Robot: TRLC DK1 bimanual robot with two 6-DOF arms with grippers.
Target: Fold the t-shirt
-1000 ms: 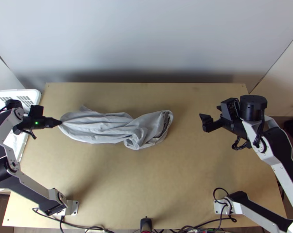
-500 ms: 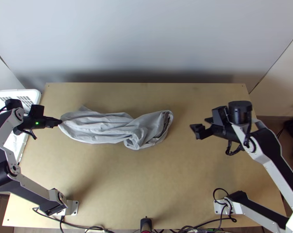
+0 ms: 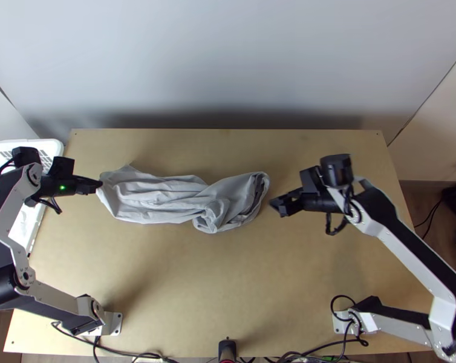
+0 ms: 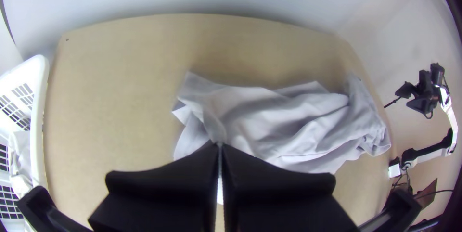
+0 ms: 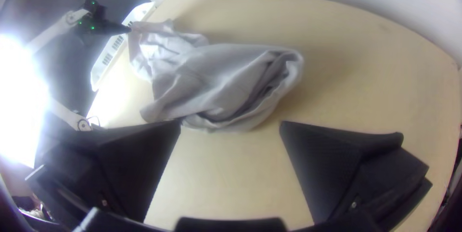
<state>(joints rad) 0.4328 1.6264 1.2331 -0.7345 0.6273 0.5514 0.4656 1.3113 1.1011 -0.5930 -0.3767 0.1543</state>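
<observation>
Lying bunched on the table point(image 3: 228, 278): one pale grey t-shirt point(image 3: 161, 198), an end pinched in the closed jaws of the left gripper point(image 3: 100, 186). Near its opposite end: the right gripper point(image 3: 278, 204), jaws spread open.

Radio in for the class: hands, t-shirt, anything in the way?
Left hand shut on one end of the t-shirt. Right hand open, near the other end. T-shirt bunched lengthwise. White basket by left hand, might crowd it.
</observation>
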